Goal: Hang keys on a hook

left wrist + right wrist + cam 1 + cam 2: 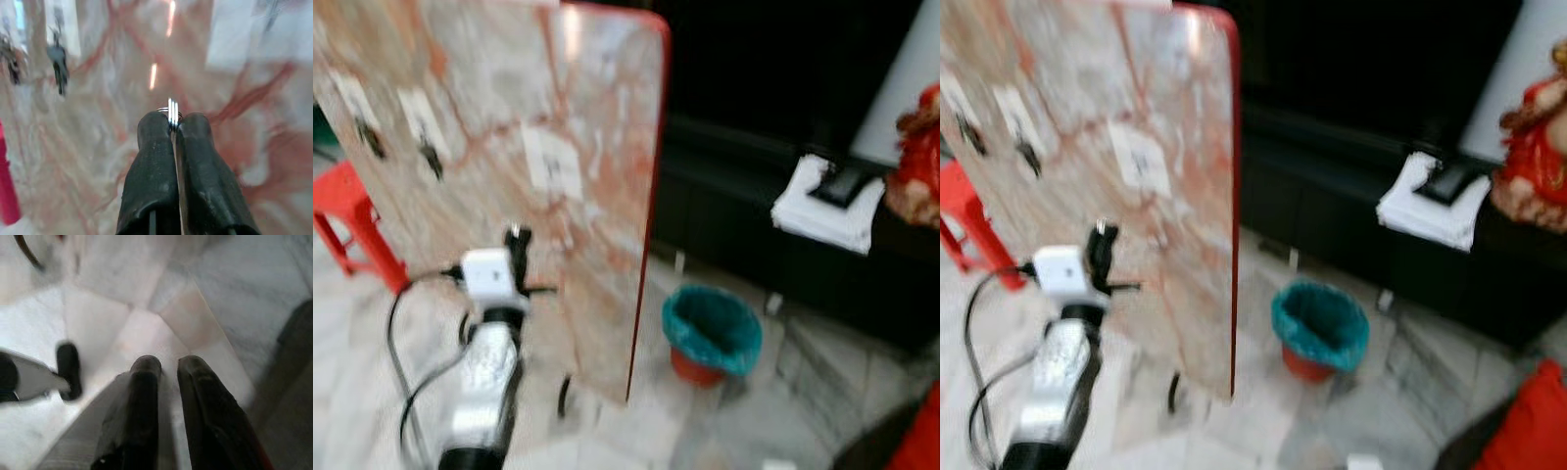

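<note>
Room: marble-tiled floor (352, 392), blurred; a dark cabinet (754, 206) runs along the back, with a teal bin (710, 331) on the floor before it and a red stool (347, 220) at the far left.
Board: a tall marble-patterned board (597, 147) with a red edge stands upright on the floor, facing the robot; white hook plates sit on its face.
Hooks: two plates at the left already carry dark keys (58, 68); the third plate (553, 162), to their right, looks bare, though blur hides its hook.
Left end effector (172, 117): raised in front of the board, fingers pressed together on a key ring (171, 108), whose metal loop pokes out past the tips. Whatever hangs from the ring is hidden.
Right end effector (166, 364): hangs idle over the floor, fingers a narrow gap apart, holding nothing.
Key relation: the bare plate lies above and slightly to the right of the left end effector, close by; the ring stands edge-on between the fingers, pointing at the board.
Nearer arm: left, already holding the ring.
Step, as judged: carrying the ring to the hook; not yet hung.
Next move needs: lift toward the plate so the loop passes over the hook.
Risk: blur suggests camera motion, which makes aiming hard.
</note>
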Motion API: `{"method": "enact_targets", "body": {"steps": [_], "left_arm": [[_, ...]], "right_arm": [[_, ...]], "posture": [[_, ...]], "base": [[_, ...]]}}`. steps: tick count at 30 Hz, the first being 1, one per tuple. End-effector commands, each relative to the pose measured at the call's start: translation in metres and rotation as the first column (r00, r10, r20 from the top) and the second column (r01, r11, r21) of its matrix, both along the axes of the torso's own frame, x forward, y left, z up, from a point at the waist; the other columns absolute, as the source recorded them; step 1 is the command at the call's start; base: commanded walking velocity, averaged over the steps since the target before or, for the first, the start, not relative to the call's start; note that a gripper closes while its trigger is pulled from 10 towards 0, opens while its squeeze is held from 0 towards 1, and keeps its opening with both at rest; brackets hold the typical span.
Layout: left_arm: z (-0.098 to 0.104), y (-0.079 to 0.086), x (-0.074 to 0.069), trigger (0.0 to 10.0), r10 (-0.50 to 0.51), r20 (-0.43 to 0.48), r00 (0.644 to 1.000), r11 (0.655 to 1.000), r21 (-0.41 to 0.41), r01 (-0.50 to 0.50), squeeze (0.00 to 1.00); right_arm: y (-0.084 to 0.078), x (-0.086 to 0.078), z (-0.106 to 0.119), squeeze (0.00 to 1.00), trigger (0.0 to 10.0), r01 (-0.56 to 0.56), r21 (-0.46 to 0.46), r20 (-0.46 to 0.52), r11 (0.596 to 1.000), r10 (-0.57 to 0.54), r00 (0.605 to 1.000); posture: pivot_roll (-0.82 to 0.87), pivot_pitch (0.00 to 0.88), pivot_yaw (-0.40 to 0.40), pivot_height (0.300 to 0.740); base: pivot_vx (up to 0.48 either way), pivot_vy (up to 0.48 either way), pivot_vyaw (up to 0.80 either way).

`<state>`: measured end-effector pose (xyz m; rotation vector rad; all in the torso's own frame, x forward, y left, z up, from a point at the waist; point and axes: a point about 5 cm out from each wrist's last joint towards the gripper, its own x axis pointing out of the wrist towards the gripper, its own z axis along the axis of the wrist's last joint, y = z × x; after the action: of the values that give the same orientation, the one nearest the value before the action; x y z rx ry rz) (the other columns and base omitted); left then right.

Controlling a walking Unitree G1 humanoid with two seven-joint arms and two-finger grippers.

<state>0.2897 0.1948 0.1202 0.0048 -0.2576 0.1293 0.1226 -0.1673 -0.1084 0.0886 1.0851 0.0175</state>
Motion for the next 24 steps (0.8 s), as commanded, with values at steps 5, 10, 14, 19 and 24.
{"method": "enact_targets", "body": {"steps": [5, 10, 14, 19, 24], "left_arm": [[0.01, -0.016, 0.006, 10.0, -0.054, 0.04, 0.998, 0.998, 0.037, 0.052, 0.0], [0.013, -0.015, 0.006, 10.0, -0.057, 0.048, 0.997, 0.996, 0.065, 0.054, 0.0], [0.014, -0.012, 0.007, 10.0, -0.05, 0.051, 0.997, 0.997, 0.068, 0.047, 0.0], [0.016, -0.013, 0.006, 10.0, -0.056, 0.06, 0.997, 0.996, 0.073, 0.051, 0.0], [0.02, -0.02, 0.004, 10.0, -0.1, 0.072, 0.992, 0.989, 0.119, 0.091, 0.0]], "right_arm": [[-0.01, -0.01, -0.002, 0.0, 10.0, 0.019, -0.021, -0.03, 1.0, -0.02, 0.999], [-0.01, -0.01, -0.002, 0.0, 10.0, 0.017, -0.021, -0.031, 1.0, -0.017, 0.999], [-0.01, -0.01, -0.002, 0.0, 10.0, -0.002, -0.025, -0.033, 1.0, 0.001, 0.999], [-0.01, -0.011, -0.002, 0.0, 10.0, -0.001, -0.025, -0.034, 1.0, 0.0, 0.999], [-0.01, -0.01, -0.002, 0.0, 10.0, -0.003, -0.023, -0.033, 1.0, 0.002, 0.999]], "posture": [[-0.05, 0.038, -0.047, 0.74], [-0.05, 0.037, -0.048, 0.74], [-0.05, 0.037, -0.048, 0.74], [-0.05, 0.037, -0.048, 0.74], [-0.05, 0.034, -0.047, 0.74]], "base": [[0.166, 0.0, 0.0], [0.0, 0.0, 0.0], [0.0, 0.0, 0.0], [0.0, 0.0, 0.0], [0.0, 0.0, 0.0]]}}
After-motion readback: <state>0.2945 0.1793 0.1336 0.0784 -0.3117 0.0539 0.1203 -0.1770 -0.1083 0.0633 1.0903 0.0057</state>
